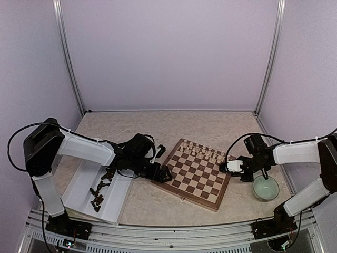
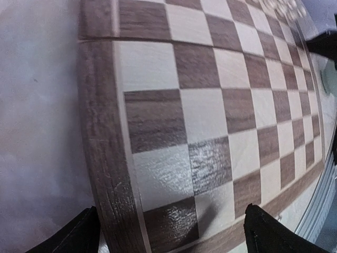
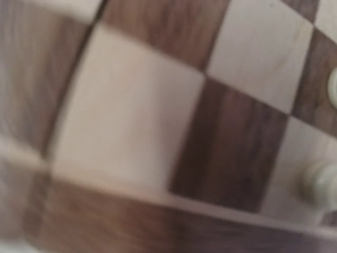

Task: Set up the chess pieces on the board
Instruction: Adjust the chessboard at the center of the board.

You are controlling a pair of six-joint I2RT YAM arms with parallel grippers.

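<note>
Chess pieces (image 1: pixel 97 196): tiny dark figures heaped in the white tray (image 1: pixel 80 183), at the table's near left corner.
Handling: probably light, rigid, smooth and tippy; pinch one across its body.
Left gripper (image 1: pixel 164 174): jaws spread, empty, at the left edge of the board (image 1: pixel 195 176).
Right gripper (image 1: pixel 224 167): clenched, at the board's right edge.

The board (image 2: pixel 210 105) is wood, with grain visible in the dark squares, the cream squares and the brown frame, and its finish shows a glossy sheen at the left corner. The table top (image 1: pixel 210 126) is a matt, beige, marbled sheet; the tray (image 1: pixel 81 187) at the left is smooth white plastic, and the bowl (image 1: pixel 265 191) at the right is pale green and glossy. The 2 far corner posts (image 1: pixel 69 58) are dull-shining metal against matt lilac walls (image 1: pixel 168 52).
</note>
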